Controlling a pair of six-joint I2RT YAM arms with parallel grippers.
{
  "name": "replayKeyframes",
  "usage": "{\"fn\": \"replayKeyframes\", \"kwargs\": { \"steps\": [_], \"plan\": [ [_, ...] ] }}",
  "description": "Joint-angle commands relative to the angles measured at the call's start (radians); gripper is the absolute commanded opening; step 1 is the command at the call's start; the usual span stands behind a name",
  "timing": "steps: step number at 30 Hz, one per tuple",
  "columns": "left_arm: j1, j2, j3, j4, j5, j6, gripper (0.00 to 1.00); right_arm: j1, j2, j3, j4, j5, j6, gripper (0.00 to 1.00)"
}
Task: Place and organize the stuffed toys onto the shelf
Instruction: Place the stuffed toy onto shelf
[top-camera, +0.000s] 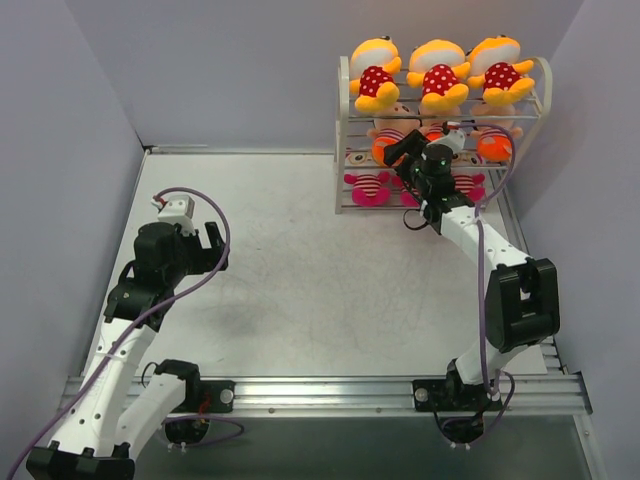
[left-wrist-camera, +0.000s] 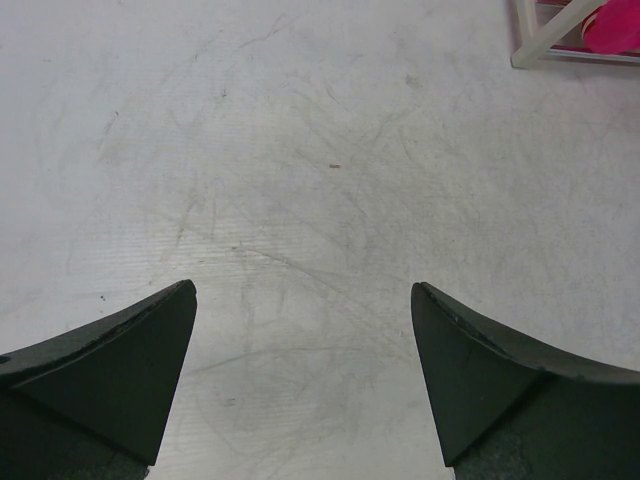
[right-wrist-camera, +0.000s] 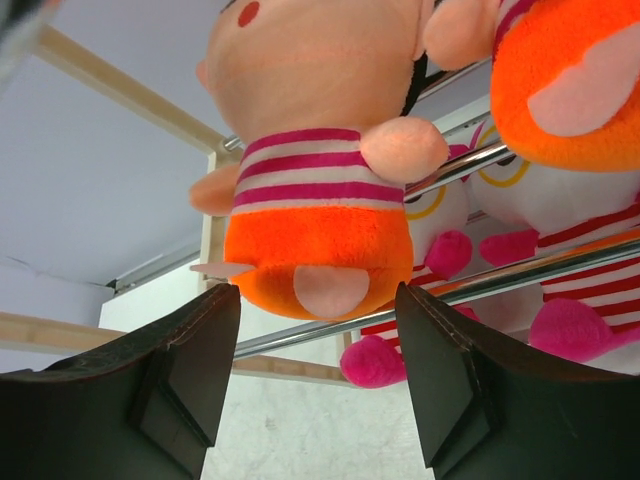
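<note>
Right hand (right-wrist-camera: 318, 300) flanks the orange bottom of the peach-faced doll (right-wrist-camera: 320, 180) on the middle tier of the shelf (top-camera: 343, 130) at the far right corner of the surface (top-camera: 300, 280), grip or gap we cannot tell; we would seat it squarely before letting go, left hand (left-wrist-camera: 303, 300) gaping wide.

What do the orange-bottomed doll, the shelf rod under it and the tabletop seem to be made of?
The orange-bottomed doll looks like soft stuffed plush: a fuzzy, matte nap. The shelf rod looks like polished or chromed metal, judging by its bright mirror-like streaks. The tabletop is a pale grey matte sheet, scuffed and faintly ribbed; whether it is plastic or painted board is unclear.
</note>
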Motion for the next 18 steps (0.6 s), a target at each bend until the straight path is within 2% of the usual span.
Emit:
{"fn": "replayKeyframes", "kwargs": {
  "steps": [1, 5, 8, 18],
  "plan": [
    [-0.007, -0.014, 0.002, 0.027, 0.005, 0.018, 0.97, 0.006, 0.012, 0.051, 0.042, 0.032, 0.011, 0.62],
    [-0.01, -0.016, 0.002, 0.025, 0.003, 0.02, 0.97, 0.006, 0.036, 0.062, 0.039, 0.032, 0.002, 0.57],
    [-0.011, -0.014, 0.002, 0.027, 0.002, 0.021, 0.97, 0.004, 0.044, 0.067, 0.041, 0.031, -0.009, 0.48],
    [-0.01, -0.014, 0.002, 0.024, 0.002, 0.023, 0.97, 0.003, 0.053, 0.1, 0.008, 0.032, -0.067, 0.1]
  ]
}}
